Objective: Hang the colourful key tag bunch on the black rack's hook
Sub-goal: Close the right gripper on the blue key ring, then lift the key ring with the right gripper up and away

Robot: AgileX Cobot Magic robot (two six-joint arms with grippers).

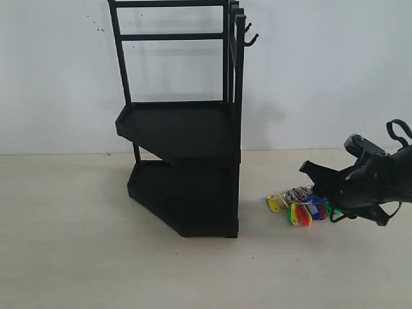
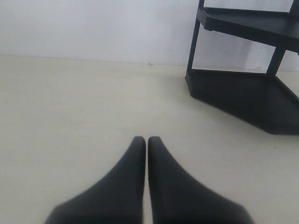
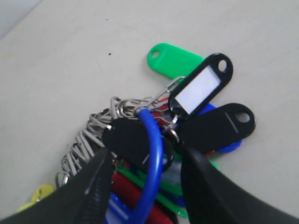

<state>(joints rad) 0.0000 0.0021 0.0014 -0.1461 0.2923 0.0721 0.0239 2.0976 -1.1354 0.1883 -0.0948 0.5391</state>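
The colourful key tag bunch lies on the pale table just right of the black rack. My right gripper is low over it, open, its two fingers on either side of the bunch's blue-sleeved loop without closing on it. In the right wrist view the bunch fans out in green, black, blue and red tags with silver rings. The rack's small hooks stick out at its top right. My left gripper is shut and empty over bare table, with the rack beyond it.
A white wall stands behind the table. The rack's lower tray rests on the table close to the key tags. The left arm does not show in the exterior view.
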